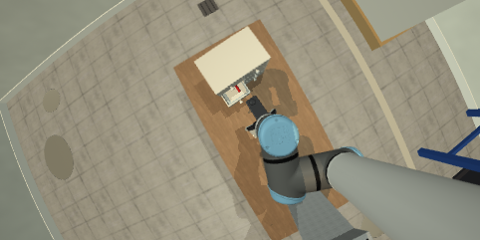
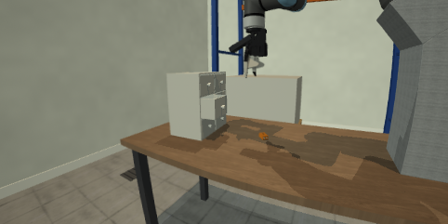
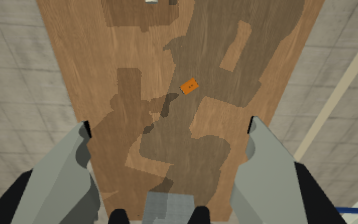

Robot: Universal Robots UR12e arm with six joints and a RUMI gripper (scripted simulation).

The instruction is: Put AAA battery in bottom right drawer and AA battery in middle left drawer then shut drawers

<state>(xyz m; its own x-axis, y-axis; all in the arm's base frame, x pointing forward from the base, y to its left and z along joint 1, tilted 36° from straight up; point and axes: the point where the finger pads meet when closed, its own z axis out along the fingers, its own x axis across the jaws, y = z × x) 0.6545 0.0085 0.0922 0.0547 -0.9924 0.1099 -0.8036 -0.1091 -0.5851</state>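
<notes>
The white chest (image 1: 231, 59) (image 2: 183, 103) stands upright at the far end of the table. The left drawer of its middle row (image 2: 207, 109) is pulled out; the other fronts that show look shut. A red object (image 1: 237, 89) lies in that open drawer; it is too small to tell which battery it is. I make out no other battery. My gripper (image 2: 250, 75) (image 3: 170, 119) is open and empty, pointing down high above the table, out in front of the chest. The arm hides part of the table in the top view.
A small orange box-like object (image 2: 263, 136) (image 3: 189, 86) lies on the wooden table (image 1: 199, 114) (image 2: 223, 157), in front of the chest. A knob (image 3: 151, 1) shows at the top edge of the wrist view. The grey robot base (image 2: 423, 111) stands at the table's other end.
</notes>
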